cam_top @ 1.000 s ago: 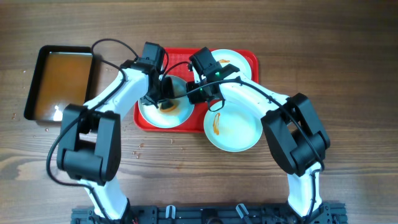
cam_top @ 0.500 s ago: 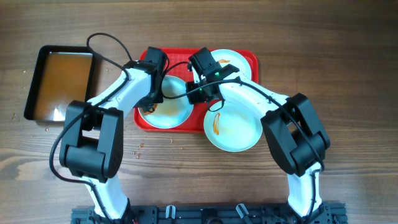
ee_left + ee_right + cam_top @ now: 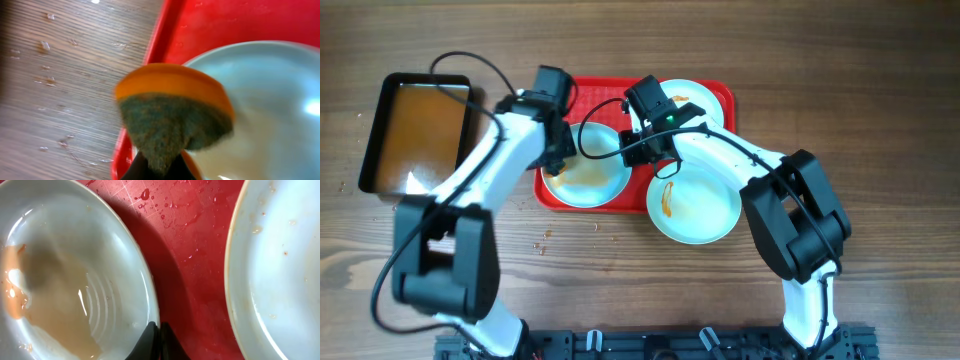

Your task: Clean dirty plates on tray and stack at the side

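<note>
**Left gripper has backed off**

Clamped on the sponge, it has shifted from above the plate middle out to the tray left rim. The plate now sits to its right, its middle uncovered and showing a thin brown film.

A red tray lies mid-bench, toward the back edge. The front-left plate, filmed with pale brown, sits in the tray's front-left corner. The back-right plate fills its back-right corner. The third plate, streaked orange near its left rim, overhangs the tray's front edge onto the bench. The left gripper hangs at the front-left plate's left rim, the right gripper at its right rim. A black tray of brown water rests near the bench's left edge, and crumbs dot the wood before the red tray.
</note>
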Controlling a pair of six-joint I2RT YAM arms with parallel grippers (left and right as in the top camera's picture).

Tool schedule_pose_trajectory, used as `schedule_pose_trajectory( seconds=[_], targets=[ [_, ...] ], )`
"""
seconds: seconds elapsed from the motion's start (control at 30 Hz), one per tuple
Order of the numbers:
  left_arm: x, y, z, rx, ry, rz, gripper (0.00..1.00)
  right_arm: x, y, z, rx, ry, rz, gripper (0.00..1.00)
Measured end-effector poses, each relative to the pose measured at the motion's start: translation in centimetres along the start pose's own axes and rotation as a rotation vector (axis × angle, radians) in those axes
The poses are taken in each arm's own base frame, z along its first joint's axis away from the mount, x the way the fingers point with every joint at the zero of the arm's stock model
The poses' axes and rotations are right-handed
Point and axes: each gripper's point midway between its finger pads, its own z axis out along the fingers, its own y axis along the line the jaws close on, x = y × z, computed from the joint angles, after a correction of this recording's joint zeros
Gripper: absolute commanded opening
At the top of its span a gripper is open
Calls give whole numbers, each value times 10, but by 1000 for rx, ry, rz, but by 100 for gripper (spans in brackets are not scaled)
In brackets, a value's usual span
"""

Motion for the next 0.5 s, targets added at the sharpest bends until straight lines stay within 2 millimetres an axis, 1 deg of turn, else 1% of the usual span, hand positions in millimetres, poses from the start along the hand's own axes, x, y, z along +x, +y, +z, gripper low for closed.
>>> schedule_pose_trajectory(
  seconds=[0.03,0.07,0.1,0.13,0.17,0.2,0.23,0.27,0.3,0.37,0.4,0.43,0.47,0.5],
  targets=[
    [-4,0,-9,71,5,-42,4,0,0,0,0,0,0,4],
    [-13,9,-24,153,-6,-111,4,0,0,0,0,1,0,4],
    [-19,18,-32,191,-11,-153,4,2,-1,-1,4,10,-2,4],
    [-22,31,-41,227,-12,-204,4,4,-1,-4,11,27,-10,4],
    [-27,49,-51,251,-21,-266,4,4,-1,-5,14,29,-24,4],
    [-28,66,-57,262,-19,-321,4,-2,2,-14,14,13,-45,4],
    [-27,76,-57,262,-13,-350,4,-10,4,-25,26,-17,-65,4],
    [-25,86,-56,259,6,-383,4,-22,5,-40,50,-69,-83,4],
    [-22,95,-55,254,19,-409,4,-37,6,-63,87,-142,-113,4],
    [-20,105,-54,247,31,-441,4,-58,6,-101,148,-253,-161,4],
    [-20,106,-54,248,34,-443,4,-66,5,-118,185,-300,-190,4],
    [-20,104,-54,259,37,-441,4,-74,3,-140,251,-359,-235,4],
    [-20,103,-55,268,39,-438,4,-79,3,-156,307,-401,-272,4],
    [-19,101,-55,276,41,-437,4,-81,5,-168,366,-430,-316,4]
  ],
)
